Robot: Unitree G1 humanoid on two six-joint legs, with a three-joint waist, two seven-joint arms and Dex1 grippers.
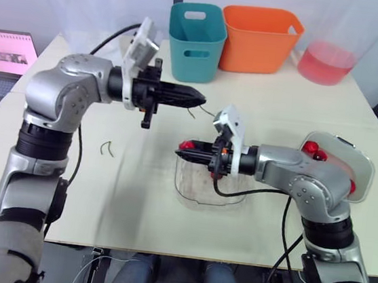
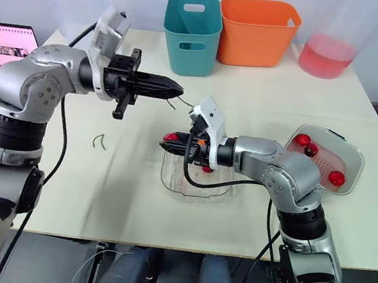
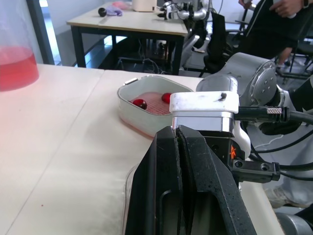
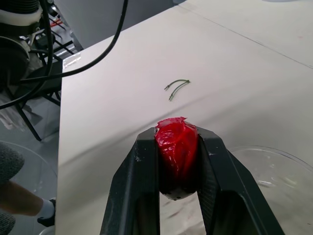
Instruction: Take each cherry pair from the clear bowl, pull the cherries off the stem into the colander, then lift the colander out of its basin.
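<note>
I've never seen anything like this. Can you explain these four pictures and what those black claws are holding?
This is a humanoid robot with two arms, each ending in a black two-fingered gripper. Two pictures come from cameras in its head, looking down on a cream table; two from its wrists. The right gripper is clamped on a red cherry near the rim of a clear plastic bowl. The left gripper is shut, raised over the table. To the robot's right, a pinkish colander in a white basin holds cherries. A loose green stem lies on the table; a teal bin and an orange bin stand at the back.
</note>
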